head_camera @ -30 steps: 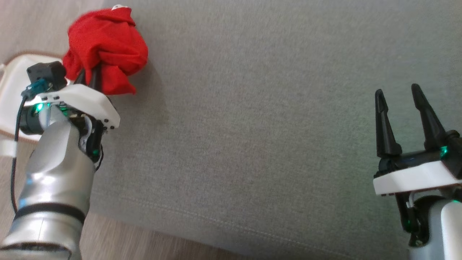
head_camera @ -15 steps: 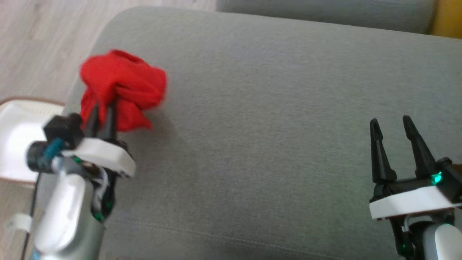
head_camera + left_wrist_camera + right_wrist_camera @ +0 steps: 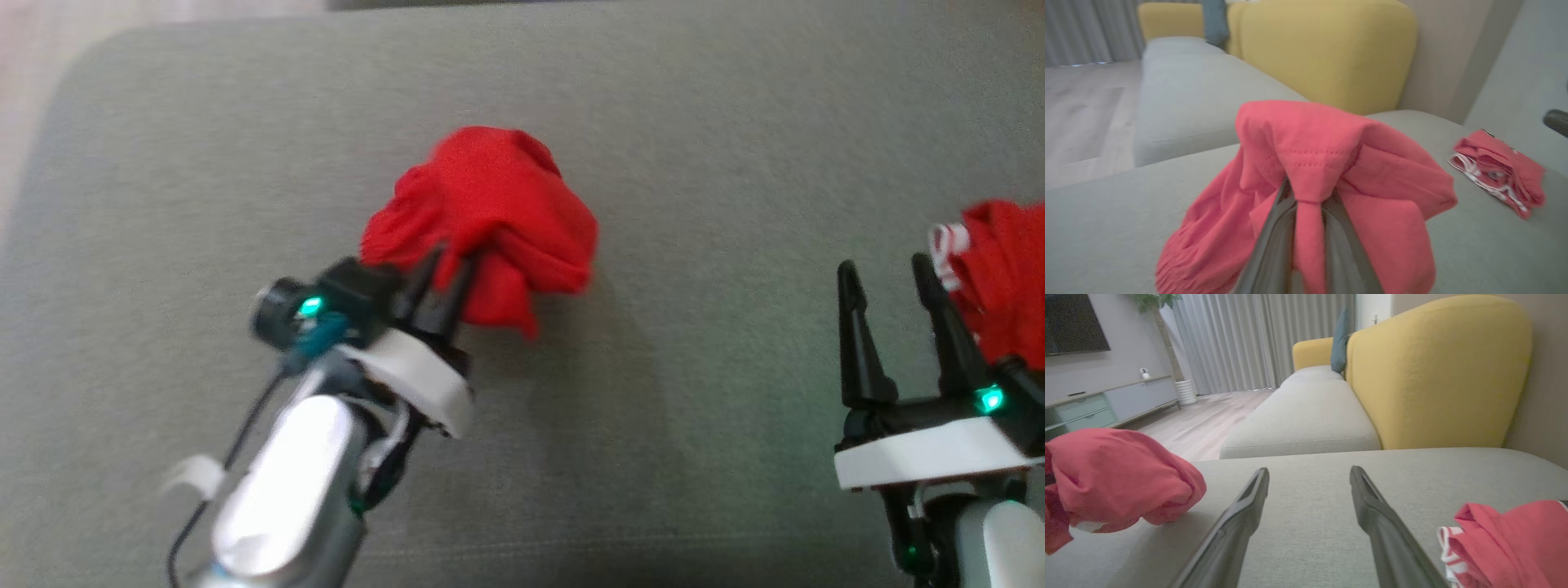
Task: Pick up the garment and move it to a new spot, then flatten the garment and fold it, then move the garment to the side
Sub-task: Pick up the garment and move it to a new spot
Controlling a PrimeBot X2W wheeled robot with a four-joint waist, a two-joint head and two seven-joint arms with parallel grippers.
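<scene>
Head view: the left gripper point(image 3: 441, 273) is clenched on a bunched red garment point(image 3: 490, 212), about midway across the grey cushion point(image 3: 735, 122). The right gripper point(image 3: 884, 268) stands released, a second red cloth point(image 3: 1008, 269) just beside it.

Left wrist view: a fold of the garment is pinched between the fingers.

Right wrist view: spread fingers over bare cushion, the garment at left, the cloth at lower right.

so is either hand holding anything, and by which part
The left hand grips the bunched red garment by a pinched fold of fabric; the right hand is open and empty.
</scene>
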